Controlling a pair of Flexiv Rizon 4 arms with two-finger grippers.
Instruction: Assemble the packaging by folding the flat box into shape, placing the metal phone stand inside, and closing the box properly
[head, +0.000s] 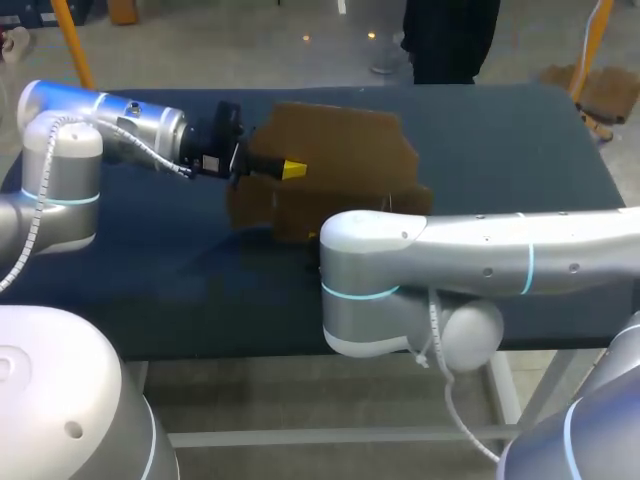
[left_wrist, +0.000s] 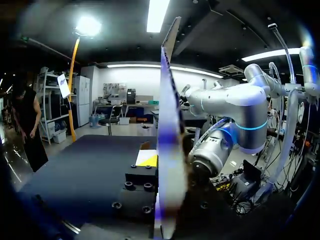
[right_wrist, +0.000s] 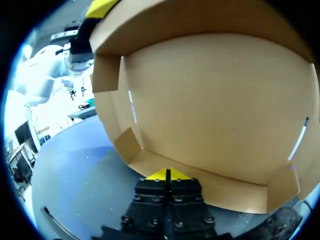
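— Where was the cardboard box (head: 340, 150)?

— On the far middle of the dark table (head: 520, 140), partly folded. Its broad panel stood up rather than lying flat, with short side walls and small corner flaps turned in. The right wrist view looked straight into its pale inner face.

— And the left gripper (head: 293, 170)?

— It came in from the left and was clamped on the edge of the box nearest its own arm. In the left wrist view the board ran edge-on between the fingers. One yellow fingertip (left_wrist: 147, 160) lay flat against its near face, and the other finger was hidden behind the board.

— So the box sat between those fingers, not beside them?

— Between them, yes, and it rose well above the gripper.

— The right gripper (right_wrist: 167, 175)?

— Nearly shut, its two yellow tips most likely pinching a thin edge of the box. The box's low front wall lay just ahead of them, with the big panel rising beyond. Whether the tips held that wall, I could not tell.

— Could you see it from above?

— No. The right arm (head: 480, 255) crossed in front of the box from the right and hid that gripper and the box's near edge.
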